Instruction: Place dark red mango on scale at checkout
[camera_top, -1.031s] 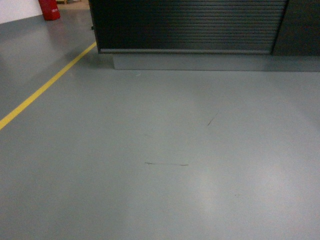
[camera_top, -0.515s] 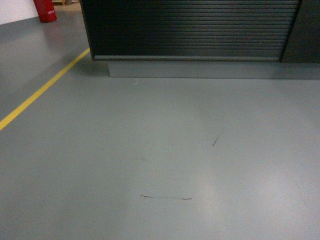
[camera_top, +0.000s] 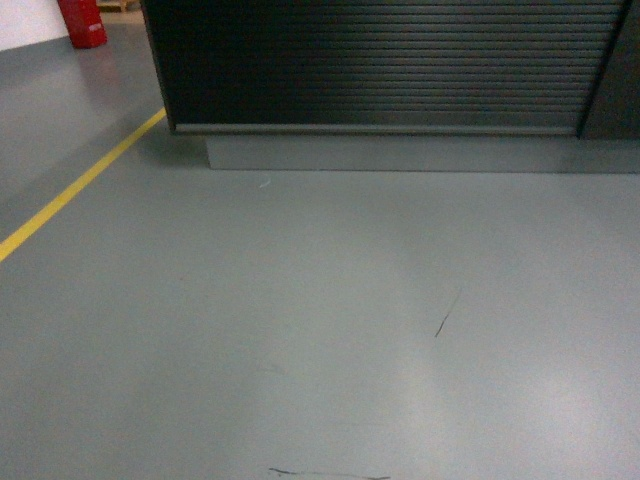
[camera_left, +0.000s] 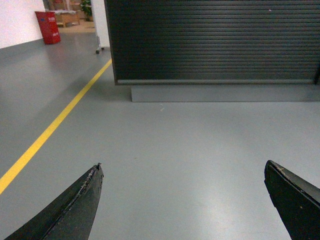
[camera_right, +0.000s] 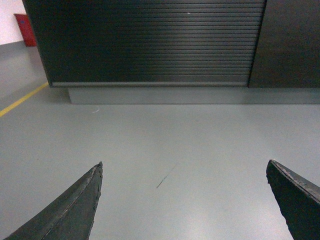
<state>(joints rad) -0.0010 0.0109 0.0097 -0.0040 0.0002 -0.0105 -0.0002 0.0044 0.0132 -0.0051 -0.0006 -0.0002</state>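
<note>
The checkout (camera_top: 380, 65) shows only its dark ribbed front, ahead across the grey floor (camera_top: 320, 320). Both the left claw (camera_left: 182, 200) and right claw (camera_right: 184, 200) are spread wide with nothing between the fingers, well apart from it. A yellow line (camera_top: 75, 190) runs at left.

Ahead of you stands the checkout (camera_top: 390, 65), or at least its lower front: a black panel of fine horizontal ribs, upright, ending in a plain strip along its bottom edge and set on a recessed grey plinth. It fills the top of every view. You see its left corner in the head view; its counter top is out of frame.
</note>
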